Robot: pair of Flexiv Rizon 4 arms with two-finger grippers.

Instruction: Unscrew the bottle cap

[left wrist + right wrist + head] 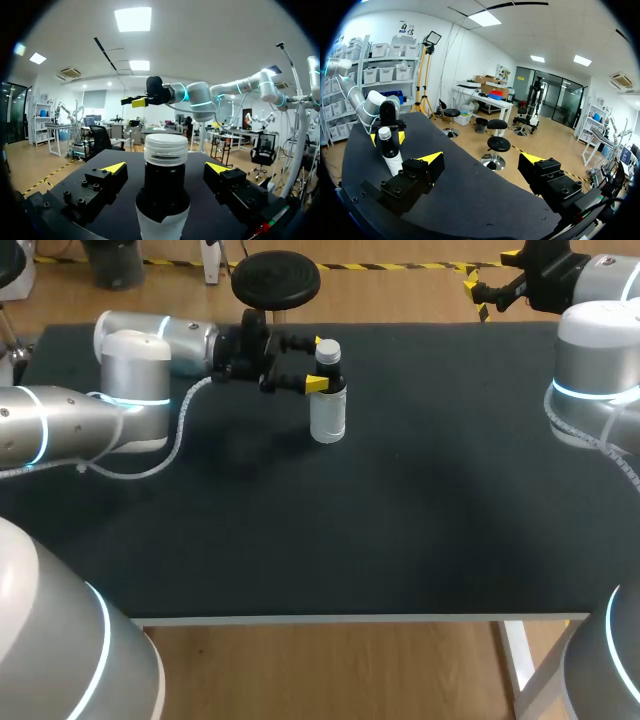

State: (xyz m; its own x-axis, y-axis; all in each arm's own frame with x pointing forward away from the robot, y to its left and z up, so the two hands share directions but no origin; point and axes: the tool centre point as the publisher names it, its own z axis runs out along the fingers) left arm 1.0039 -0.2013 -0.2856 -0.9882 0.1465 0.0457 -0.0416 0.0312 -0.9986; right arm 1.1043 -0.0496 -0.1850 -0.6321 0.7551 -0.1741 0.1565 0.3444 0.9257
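A capped bottle (328,415) is stood on the desk (400,520), flanked but untouched by the spread left fingers (107,177). The right fingers (420,172) are spread too, well away.

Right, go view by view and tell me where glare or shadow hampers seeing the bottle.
Head view: even light; the bottle shows its white cap clearly, but its black neck merges with the dark table. Left wrist view: ceiling lights glare, yet the cap is evenly lit. Right wrist view: no glare on the bottle.
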